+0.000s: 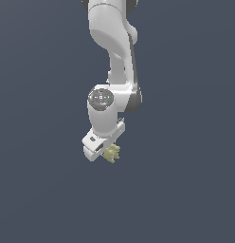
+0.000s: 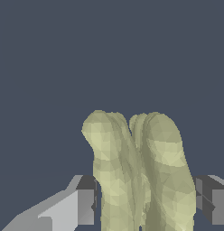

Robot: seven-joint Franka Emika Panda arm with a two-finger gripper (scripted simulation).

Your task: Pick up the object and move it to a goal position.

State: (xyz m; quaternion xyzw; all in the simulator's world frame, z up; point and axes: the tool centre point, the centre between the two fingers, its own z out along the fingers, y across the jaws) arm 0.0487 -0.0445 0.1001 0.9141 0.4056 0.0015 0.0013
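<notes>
Tool (image 1: pixel 106 151) is clamped on the object (image 1: pixel 112 154), dark pads (image 2: pixel 86 198) pressing both its sides in the wrist view; the pale yellow-green bunch sits between the jaws under the white arm (image 1: pixel 110 38); judged step: carrying, grasp done; no goal marker is visible; next move calls for steady transport without loosening the grip.

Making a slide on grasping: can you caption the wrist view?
Gripper fingers flank a pale yellow-green banana-like object against a plain dark background.
</notes>
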